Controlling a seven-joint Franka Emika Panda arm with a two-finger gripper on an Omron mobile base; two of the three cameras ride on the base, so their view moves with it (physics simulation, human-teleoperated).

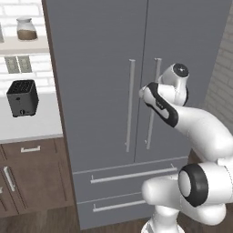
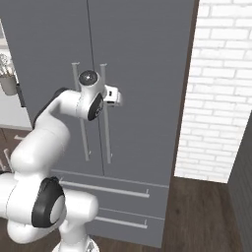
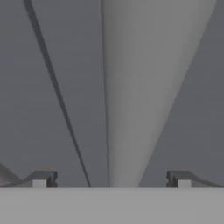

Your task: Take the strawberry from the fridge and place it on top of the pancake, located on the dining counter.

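Two wide-spread fingertips of the gripper [image 3: 111,179] straddled the slim silver handle [image 3: 131,109] of the tall grey fridge [image 1: 100,68]; closing off-centre risked slipping.

Flat, even, shadeless light falls across the closed fridge [image 1: 100,82] ahead of the arm, its matte grey doors showing no glare in either base view, and the white brick wall [image 2: 221,98] to the arm's right is the brightest surface. Edges of the doors and handles look slightly soft and jagged (coarse rendering rather than motion blur), with no bending toward the borders. In the hand view the silver handle [image 3: 135,87] right in front of the gripper [image 3: 111,180] is a smooth, blurred pale gradient against dimmer grey, and the dark fingertips [image 3: 43,178] are soft-edged.
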